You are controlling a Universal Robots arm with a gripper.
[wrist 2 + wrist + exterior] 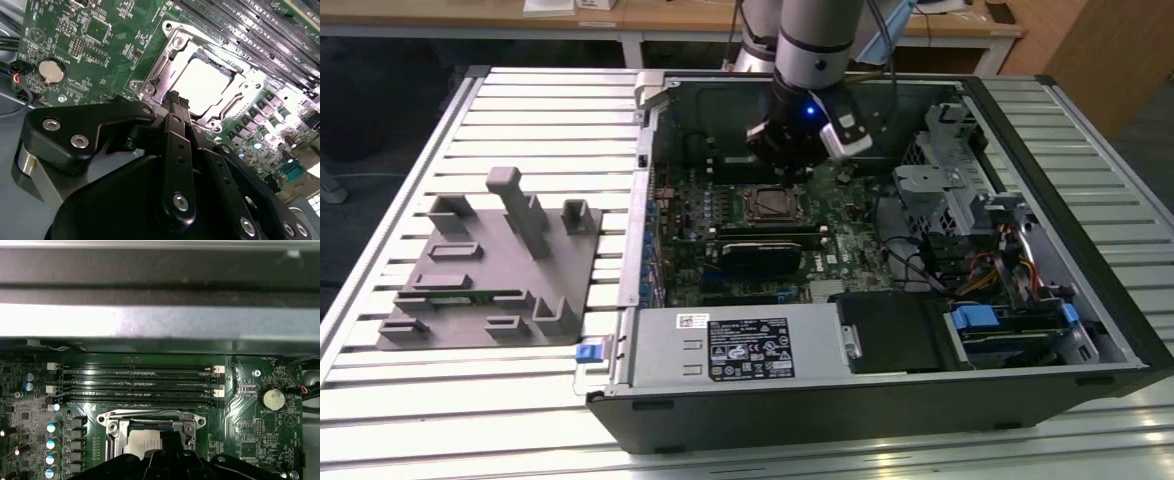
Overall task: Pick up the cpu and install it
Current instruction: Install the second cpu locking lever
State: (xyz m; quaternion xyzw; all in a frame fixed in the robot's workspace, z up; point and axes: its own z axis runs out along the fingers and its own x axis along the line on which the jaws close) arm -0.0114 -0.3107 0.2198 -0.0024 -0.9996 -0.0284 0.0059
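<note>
Hand: the hand (175,97) hangs inside the open computer case (1067,250), just above the motherboard (100,45); its black fingers (177,150) lie pressed together with nothing between them.
Cpu: the cpu (207,82) lies flat in the socket (172,42), directly past the fingertips and a little below them; its pale metal top is bare, framed by the silvery socket bracket. In the first wrist view the cpu (142,445) shows just beyond the hand's black body.
Memory slots: four long dark slots (140,385) run side by side on the far side of the socket from the hand.
Coin battery: a round silver cell (51,71) sits on the board, off to one side of the hand.
Grey fixture: a moulded grey holder (494,270) rests on the slatted desk (400,150), well apart from the hand, towards the exterior view's left.
</note>
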